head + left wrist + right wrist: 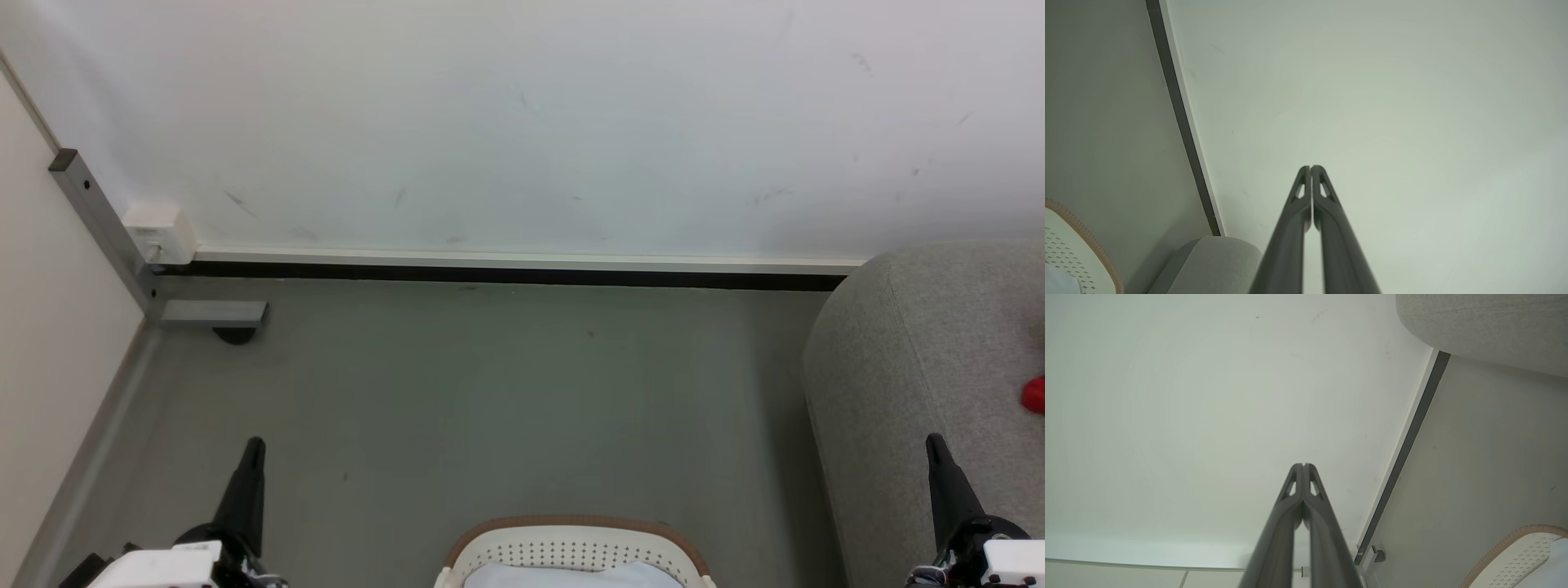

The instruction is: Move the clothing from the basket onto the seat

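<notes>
Grippers and work area, head and wrist views. Left gripper [254, 447] rises at lower left of the head view over the grey floor [490, 392]. Right gripper [934, 447] rises at lower right, in front of the seat [922, 343]. In the left wrist view the left gripper [1311, 168] has its two dark fingers pressed together along their tips, with nothing between them. In the right wrist view the right gripper [1303, 466] is closed in the same way and holds nothing.

Basket [575, 520] stands on the floor at bottom centre, between the two grippers, and is cut by the frame edge. A white cloth [571, 576] lies inside it.

Clothing [1034, 396] shows as a small red patch on the seat at the right edge of the head view, well apart from the basket; the rest is cut off by the frame.

Seat occupies the right side, its rounded end near the wall [522, 122]. A dark skirting strip [490, 275] runs along the wall base. At left a metal post [98, 216] stands beside a white box [159, 229] on the wall.

The left wrist view also takes in the basket [1069, 245] and seat [1216, 261]; the right wrist view takes in the seat [1486, 322] and basket [1515, 559].
</notes>
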Controlling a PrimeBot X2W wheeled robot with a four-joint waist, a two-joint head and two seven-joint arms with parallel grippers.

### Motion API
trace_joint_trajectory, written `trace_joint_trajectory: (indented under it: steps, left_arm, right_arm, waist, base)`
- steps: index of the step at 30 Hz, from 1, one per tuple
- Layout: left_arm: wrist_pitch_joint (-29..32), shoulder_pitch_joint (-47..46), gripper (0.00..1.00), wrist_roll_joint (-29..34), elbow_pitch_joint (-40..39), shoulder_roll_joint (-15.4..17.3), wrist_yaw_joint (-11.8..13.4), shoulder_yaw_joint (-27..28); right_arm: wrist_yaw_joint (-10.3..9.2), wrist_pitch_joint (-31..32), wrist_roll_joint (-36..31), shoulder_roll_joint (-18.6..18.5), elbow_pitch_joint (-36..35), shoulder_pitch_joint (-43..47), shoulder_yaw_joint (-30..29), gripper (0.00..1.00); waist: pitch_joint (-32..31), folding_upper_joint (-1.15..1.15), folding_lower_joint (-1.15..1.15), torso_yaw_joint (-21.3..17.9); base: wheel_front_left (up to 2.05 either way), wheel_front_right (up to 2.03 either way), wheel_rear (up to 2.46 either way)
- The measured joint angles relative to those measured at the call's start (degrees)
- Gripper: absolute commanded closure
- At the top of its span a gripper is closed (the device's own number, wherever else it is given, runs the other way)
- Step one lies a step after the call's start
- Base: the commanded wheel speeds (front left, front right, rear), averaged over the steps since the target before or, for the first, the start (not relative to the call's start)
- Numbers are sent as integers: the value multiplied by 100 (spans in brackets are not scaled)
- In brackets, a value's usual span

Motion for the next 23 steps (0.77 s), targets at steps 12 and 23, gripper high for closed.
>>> trace_joint_trajectory:
  steps: [12, 23]
  left_arm:
    - [0, 0, 100, -1, 0, 0, 0, 1]
    - [0, 0, 100, -2, 0, 0, 0, 0]
  right_arm:
    - [0, 0, -1, 0, 0, 0, 0, 100]
    - [0, 0, 0, 0, 0, -1, 0, 100]
  waist:
    - [0, 0, 0, 0]
    - [0, 0, 0, 0]
  base:
    - [0, 0, 0]
    - [0, 0, 0]
